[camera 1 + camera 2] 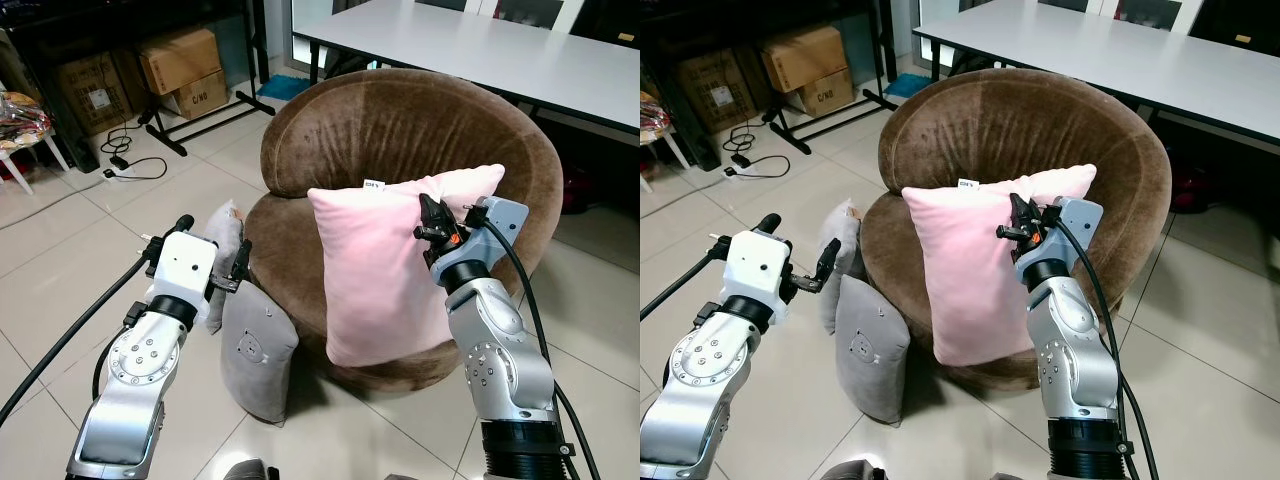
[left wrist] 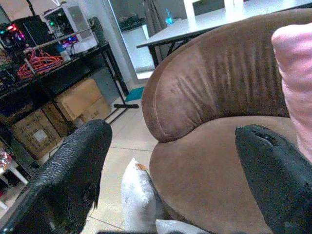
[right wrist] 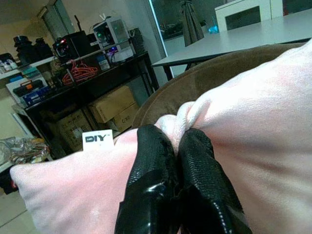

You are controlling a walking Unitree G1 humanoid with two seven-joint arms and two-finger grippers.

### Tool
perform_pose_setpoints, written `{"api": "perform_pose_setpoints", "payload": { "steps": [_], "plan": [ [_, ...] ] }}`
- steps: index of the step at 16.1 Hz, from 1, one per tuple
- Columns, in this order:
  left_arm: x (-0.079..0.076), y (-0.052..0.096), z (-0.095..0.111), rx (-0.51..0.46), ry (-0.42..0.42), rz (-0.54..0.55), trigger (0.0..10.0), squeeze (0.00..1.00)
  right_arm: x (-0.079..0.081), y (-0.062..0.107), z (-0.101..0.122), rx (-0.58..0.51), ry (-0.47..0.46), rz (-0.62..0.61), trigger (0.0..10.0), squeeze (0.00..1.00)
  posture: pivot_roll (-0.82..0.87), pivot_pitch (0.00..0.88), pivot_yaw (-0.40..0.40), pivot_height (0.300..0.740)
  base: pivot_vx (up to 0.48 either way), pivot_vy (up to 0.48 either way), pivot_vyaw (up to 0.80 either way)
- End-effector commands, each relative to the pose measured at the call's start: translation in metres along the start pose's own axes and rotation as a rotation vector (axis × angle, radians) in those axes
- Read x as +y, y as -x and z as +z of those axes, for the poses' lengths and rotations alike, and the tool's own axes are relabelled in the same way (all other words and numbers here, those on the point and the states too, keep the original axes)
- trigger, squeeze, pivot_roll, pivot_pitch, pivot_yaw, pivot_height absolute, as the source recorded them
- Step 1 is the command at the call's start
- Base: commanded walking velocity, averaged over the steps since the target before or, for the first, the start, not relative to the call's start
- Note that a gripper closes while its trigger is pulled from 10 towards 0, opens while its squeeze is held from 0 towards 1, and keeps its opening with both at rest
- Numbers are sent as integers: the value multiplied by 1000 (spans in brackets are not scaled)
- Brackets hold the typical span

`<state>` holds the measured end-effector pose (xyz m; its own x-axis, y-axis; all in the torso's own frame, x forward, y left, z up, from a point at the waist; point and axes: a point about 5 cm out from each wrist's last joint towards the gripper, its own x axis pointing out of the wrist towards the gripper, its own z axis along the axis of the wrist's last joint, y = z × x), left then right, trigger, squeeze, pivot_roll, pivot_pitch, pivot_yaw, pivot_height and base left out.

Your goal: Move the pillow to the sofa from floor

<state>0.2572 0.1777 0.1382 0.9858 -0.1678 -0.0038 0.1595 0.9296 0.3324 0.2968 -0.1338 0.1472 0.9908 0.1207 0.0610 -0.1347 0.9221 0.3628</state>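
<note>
Pink pillow point(image 1: 385, 270): upright on the seat of the brown sofa point(image 1: 400, 130), leaning toward its front edge; white "DIY" tag point(image 3: 96, 138) partway along the top edge.
Right end effector point(image 1: 437, 228): clenched on a pinch of fabric at the pink pillow's upper edge; both black fingers point(image 3: 161, 190) pressed together with cloth bunched between them.
Left end effector point(image 1: 212, 252): released, fingers spread wide, nothing between them; held in the air at the sofa's left side, above the grey pillow.
Grey pillow point(image 1: 257, 350): stands on the tiled floor point(image 1: 90, 260), touching the sofa base at its left front.
White pillow point(image 1: 224, 250): just behind the grey one, also against the sofa.
Obstructions: the two floor pillows sit directly under the left end effector.
Surroundings: grey counter point(image 1: 480, 50) behind the sofa; cardboard boxes point(image 1: 182, 70) under a black rack at back left; cable and power strip point(image 1: 125, 165) on the floor near them.
</note>
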Motion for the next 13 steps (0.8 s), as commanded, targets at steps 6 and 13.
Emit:
{"api": "perform_pose_setpoints", "payload": {
  "steps": [6,13],
  "plan": [
    [2,-2,2,-15,-14,15,10000,0,4,-5,9,-41,2,11,10000,0,-27,0,3,740,0,-211,0],
    [3,-3,1,-16,16,34,10000,0,5,-6,8,-38,4,14,10000,0,-27,0,-1,740,0,-313,0]
  ]
}}
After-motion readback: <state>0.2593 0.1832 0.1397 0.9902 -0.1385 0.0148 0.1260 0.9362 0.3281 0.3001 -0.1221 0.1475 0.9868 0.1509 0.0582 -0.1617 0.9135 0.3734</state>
